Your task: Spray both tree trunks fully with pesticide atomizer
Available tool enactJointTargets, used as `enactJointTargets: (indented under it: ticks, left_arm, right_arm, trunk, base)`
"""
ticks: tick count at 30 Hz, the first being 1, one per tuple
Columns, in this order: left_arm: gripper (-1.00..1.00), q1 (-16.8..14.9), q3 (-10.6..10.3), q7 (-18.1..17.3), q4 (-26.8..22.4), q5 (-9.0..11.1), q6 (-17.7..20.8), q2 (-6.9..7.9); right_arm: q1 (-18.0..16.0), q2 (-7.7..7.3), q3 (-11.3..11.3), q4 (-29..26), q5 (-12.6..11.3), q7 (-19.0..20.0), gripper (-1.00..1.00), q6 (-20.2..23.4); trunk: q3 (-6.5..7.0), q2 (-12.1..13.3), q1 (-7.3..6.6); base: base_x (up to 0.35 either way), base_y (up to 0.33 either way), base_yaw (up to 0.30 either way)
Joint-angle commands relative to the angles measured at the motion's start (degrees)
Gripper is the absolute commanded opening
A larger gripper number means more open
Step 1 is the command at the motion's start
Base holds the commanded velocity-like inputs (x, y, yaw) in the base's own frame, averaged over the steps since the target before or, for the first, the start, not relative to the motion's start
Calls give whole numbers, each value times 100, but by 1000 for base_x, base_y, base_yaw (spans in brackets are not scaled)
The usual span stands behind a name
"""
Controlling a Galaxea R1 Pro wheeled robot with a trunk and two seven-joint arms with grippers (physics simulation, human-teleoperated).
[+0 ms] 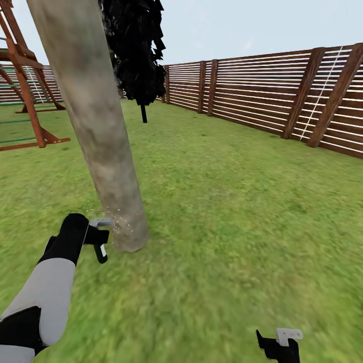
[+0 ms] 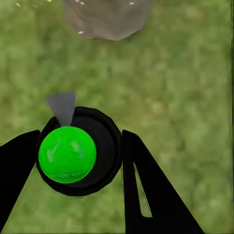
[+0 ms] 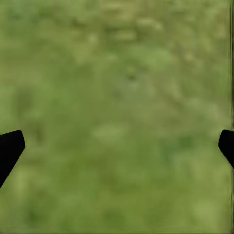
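Atomizer (image 2: 78,151): dark round bottle, bright green top here, clamped between your left gripper (image 2: 80,161) fingers, low beside base of tree trunk (image 1: 96,126). Pale specks at trunk foot by nozzle. Left gripper (image 1: 101,237) in head view: just left of trunk base, near touching. Right gripper (image 3: 117,146): jaws spread wide, nothing held, grass (image 3: 117,73) below. Lawn (image 1: 242,201) all round; slat fence (image 1: 272,96) right and behind; black columnar tree (image 1: 136,50) behind trunk; wooden play frame (image 1: 25,85) far left.
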Motion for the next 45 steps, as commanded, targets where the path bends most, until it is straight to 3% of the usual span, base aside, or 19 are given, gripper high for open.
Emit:
enactJointTargets:
  ticks: [1,20,32,45]
  left_arm:
    - [-100,-5,-6,-58,-8,-72,13,-6]
    - [-100,-6,-32,-55,-17,-78,19,-9]
    - [-100,93,-36,-41,-10,-87,9,6]
    - [-100,100,-24,-36,-3,-142,2,82]
  right_arm:
    - [-4,-1,-50,5,18,42,100,-18]
    - [-4,6,-44,5,18,42,100,-18]
    - [-4,6,-41,5,18,42,100,-18]
    - [-4,6,-41,5,18,42,100,-18]
  trunk:
    - [-5,-2,0]
    - [-5,-2,0]
    - [-5,-2,0]
    - [-5,-2,0]
  base:
    - [141,-239,0]
    - [-11,-274,1]
    - [164,-248,226]
    - [24,-271,18]
